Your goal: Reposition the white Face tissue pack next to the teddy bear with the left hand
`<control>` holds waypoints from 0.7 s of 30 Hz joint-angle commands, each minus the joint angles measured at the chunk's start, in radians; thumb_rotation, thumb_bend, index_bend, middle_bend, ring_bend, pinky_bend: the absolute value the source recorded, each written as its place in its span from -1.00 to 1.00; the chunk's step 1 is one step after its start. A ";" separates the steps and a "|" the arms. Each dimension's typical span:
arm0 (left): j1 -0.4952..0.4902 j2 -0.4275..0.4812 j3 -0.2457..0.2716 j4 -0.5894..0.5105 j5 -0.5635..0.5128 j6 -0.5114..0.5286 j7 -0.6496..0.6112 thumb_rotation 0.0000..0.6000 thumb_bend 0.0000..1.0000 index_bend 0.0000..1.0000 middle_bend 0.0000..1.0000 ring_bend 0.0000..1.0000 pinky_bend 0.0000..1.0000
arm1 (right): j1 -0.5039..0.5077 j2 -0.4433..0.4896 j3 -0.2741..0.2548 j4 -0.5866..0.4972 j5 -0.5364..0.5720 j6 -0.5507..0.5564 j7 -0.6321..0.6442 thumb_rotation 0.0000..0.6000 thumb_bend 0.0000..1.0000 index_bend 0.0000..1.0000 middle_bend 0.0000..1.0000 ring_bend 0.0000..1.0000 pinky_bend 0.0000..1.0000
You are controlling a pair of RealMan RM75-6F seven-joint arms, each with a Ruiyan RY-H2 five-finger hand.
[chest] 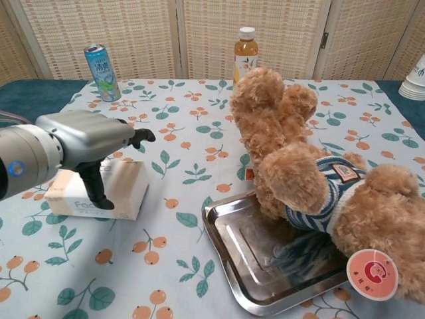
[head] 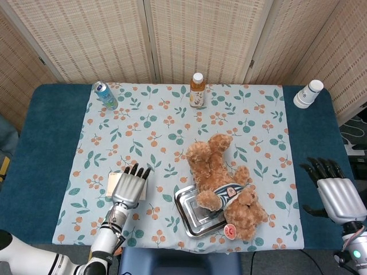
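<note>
The white Face tissue pack (head: 112, 182) (chest: 130, 191) lies flat on the patterned cloth, left of the teddy bear (head: 221, 180) (chest: 312, 173). My left hand (head: 127, 188) (chest: 78, 141) lies over the top of the pack. Its fingers stretch out across the pack and the thumb (chest: 98, 189) reaches down the pack's near face. The bear lies on its back, partly on a steel tray (head: 190, 222) (chest: 265, 262), a gap to the right of the pack. My right hand (head: 336, 197) hovers over the blue table at the far right, fingers apart and holding nothing.
A blue drink can (head: 106, 95) (chest: 101, 63) stands at the back left. A tea bottle (head: 197, 90) (chest: 246, 50) is at the back centre. Stacked paper cups (head: 308, 93) stand at the back right. Woven screens close off the far side.
</note>
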State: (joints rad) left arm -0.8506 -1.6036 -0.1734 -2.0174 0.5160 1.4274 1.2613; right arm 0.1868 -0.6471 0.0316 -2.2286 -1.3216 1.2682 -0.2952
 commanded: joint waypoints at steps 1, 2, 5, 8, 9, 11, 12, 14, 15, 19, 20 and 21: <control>-0.013 -0.018 -0.008 0.042 -0.040 -0.013 -0.026 1.00 -0.72 -0.95 -0.73 -0.95 -0.68 | 0.000 0.000 0.001 0.001 0.000 0.000 0.001 1.00 -0.76 -0.68 -0.91 -1.00 -1.00; -0.016 -0.020 -0.011 0.049 -0.052 -0.014 -0.027 1.00 -0.72 -0.95 -0.73 -0.95 -0.68 | 0.000 0.000 0.000 0.001 0.001 0.000 0.001 1.00 -0.76 -0.68 -0.91 -1.00 -1.00; -0.030 -0.025 -0.014 0.072 -0.089 -0.015 -0.016 1.00 -0.71 -0.94 -0.73 -0.95 -0.68 | 0.002 -0.002 0.001 0.003 0.003 -0.004 0.001 1.00 -0.76 -0.68 -0.91 -1.00 -1.00; -0.041 -0.030 -0.016 0.087 -0.124 -0.014 -0.010 1.00 -0.71 -0.90 -0.70 -0.95 -0.68 | 0.004 -0.003 0.002 0.007 0.012 -0.009 0.002 1.00 -0.76 -0.72 -0.91 -1.00 -1.00; -0.043 -0.031 -0.018 0.090 -0.134 -0.016 -0.013 1.00 -0.71 -0.89 -0.69 -0.94 -0.68 | 0.005 -0.004 0.003 0.008 0.014 -0.008 0.002 1.00 -0.76 -0.72 -0.91 -1.00 -1.00; -0.048 -0.034 -0.016 0.102 -0.146 -0.020 -0.015 1.00 -0.70 -0.86 -0.66 -0.93 -0.67 | 0.005 -0.005 0.004 0.009 0.016 -0.006 0.001 1.00 -0.76 -0.72 -0.91 -1.00 -1.00; -0.051 -0.034 -0.014 0.107 -0.147 -0.023 -0.016 1.00 -0.70 -0.82 -0.63 -0.92 -0.67 | 0.005 -0.005 0.005 0.009 0.016 -0.006 0.001 1.00 -0.76 -0.72 -0.91 -1.00 -1.00; -0.057 -0.036 -0.008 0.119 -0.149 -0.027 -0.016 1.00 -0.67 -0.72 -0.55 -0.89 -0.65 | 0.006 -0.005 0.005 0.009 0.019 -0.007 0.000 1.00 -0.76 -0.72 -0.91 -1.00 -1.00; -0.059 -0.037 -0.006 0.124 -0.151 -0.026 -0.016 1.00 -0.65 -0.65 -0.50 -0.87 -0.64 | 0.006 -0.005 0.005 0.009 0.021 -0.008 -0.002 1.00 -0.76 -0.72 -0.91 -1.00 -1.00; -0.066 -0.045 -0.006 0.139 -0.153 -0.019 -0.025 1.00 -0.56 -0.45 -0.31 -0.76 -0.61 | 0.008 -0.007 0.007 0.010 0.028 -0.009 -0.004 1.00 -0.76 -0.72 -0.91 -1.00 -1.00; -0.069 -0.046 -0.004 0.141 -0.149 -0.015 -0.025 1.00 -0.56 -0.44 -0.29 -0.76 -0.60 | 0.009 -0.007 0.007 0.011 0.030 -0.009 -0.004 1.00 -0.76 -0.72 -0.91 -1.00 -1.00; -0.070 -0.047 -0.004 0.143 -0.145 -0.012 -0.027 1.00 -0.53 -0.37 -0.22 -0.71 -0.59 | 0.009 -0.008 0.007 0.012 0.031 -0.010 -0.005 1.00 -0.76 -0.72 -0.91 -1.00 -1.00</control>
State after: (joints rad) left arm -0.9190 -1.6491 -0.1781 -1.8762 0.3691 1.4135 1.2353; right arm 0.1956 -0.6545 0.0386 -2.2170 -1.2901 1.2583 -0.2997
